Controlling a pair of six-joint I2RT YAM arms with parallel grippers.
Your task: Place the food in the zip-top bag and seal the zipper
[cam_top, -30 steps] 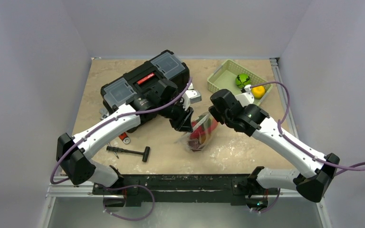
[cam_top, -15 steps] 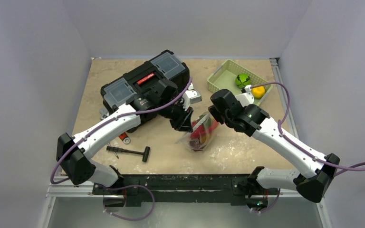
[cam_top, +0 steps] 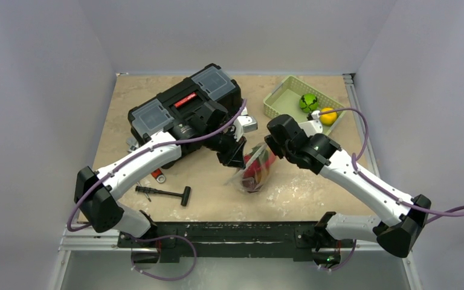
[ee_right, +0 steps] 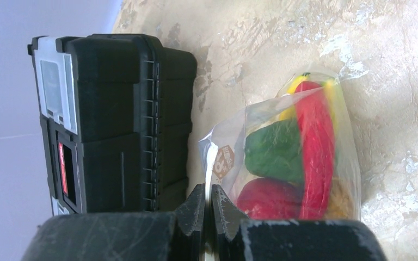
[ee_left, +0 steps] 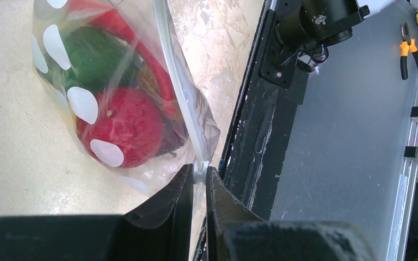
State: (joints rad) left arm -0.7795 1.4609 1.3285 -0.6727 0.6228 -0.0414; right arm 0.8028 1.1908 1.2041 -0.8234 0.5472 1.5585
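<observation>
The zip-top bag [cam_top: 255,170] stands on the table between both arms, clear with white dots. Inside it the food [ee_left: 122,126] shows as a red round piece, a green piece [ee_right: 274,150] and a long red pepper [ee_right: 315,157]. My left gripper [ee_left: 198,172] is shut on the white end piece of the zipper [ee_left: 177,87], which runs up along the bag's mouth. My right gripper [ee_right: 207,190] is shut on the bag's opposite edge, by a small brown label. In the top view the left gripper [cam_top: 237,156] and right gripper [cam_top: 270,147] flank the bag.
A black toolbox [cam_top: 184,109] sits behind the left arm, close to the bag. A pale green basket [cam_top: 281,99] at the back right holds a green toy [cam_top: 307,101] and a yellow toy [cam_top: 328,116]. A black-handled hammer [cam_top: 164,193] lies at the front left.
The left jaws have closed in on the zipper's end piece. The left arm's elbow shifted slightly; the bag and right arm stayed put.
</observation>
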